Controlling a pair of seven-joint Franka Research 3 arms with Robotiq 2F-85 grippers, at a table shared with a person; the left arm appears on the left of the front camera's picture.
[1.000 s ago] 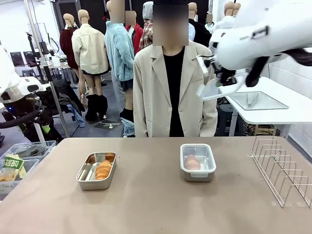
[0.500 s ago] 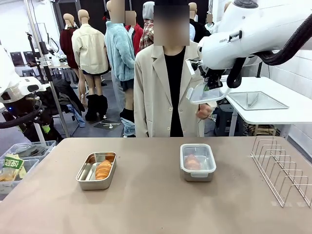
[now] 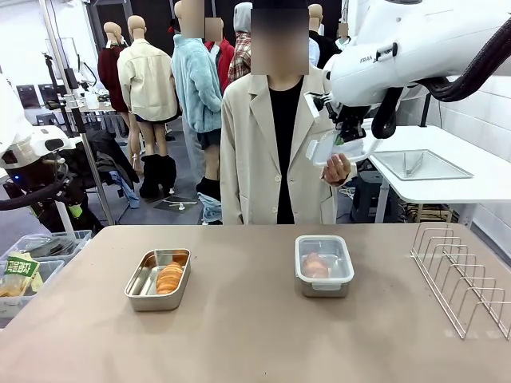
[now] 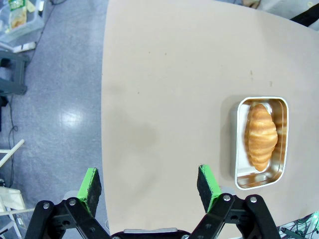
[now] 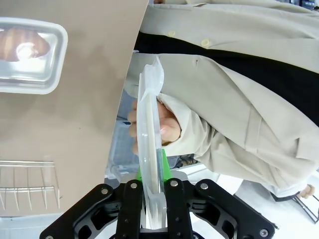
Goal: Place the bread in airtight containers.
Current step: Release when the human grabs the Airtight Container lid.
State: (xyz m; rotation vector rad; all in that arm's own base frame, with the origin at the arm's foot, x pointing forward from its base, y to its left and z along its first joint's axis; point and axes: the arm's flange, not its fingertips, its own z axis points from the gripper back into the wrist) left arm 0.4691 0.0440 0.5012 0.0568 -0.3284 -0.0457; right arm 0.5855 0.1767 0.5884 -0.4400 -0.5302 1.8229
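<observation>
An open steel pan [image 3: 148, 301] at the table's left holds a golden croissant [image 3: 169, 278]. In the left wrist view that pan [image 4: 237, 144] and its croissant [image 4: 261, 135] lie to the right, ahead of my open left gripper [image 4: 148, 185], which hangs above bare table. A second pan [image 3: 323, 289] at centre right wears a clear lid, with bread [image 3: 314, 264] showing through it. High over the far edge, my right gripper [image 3: 348, 132] is shut on another clear lid [image 3: 335, 150]. The person's hand [image 3: 338, 169] touches that lid [image 5: 151, 144] from behind.
A wire rack [image 3: 461, 279] stands at the table's right edge. The person in a beige jacket [image 3: 247, 152] stands at the far side. A side table with a flat steel tray [image 3: 421, 164] sits behind on the right. Bins [image 3: 32, 263] sit on the floor at left.
My right arm has carried the clear lid leftward and slightly down toward the person. The person's hand has risen to meet it. The pans and the left gripper have stayed still.
</observation>
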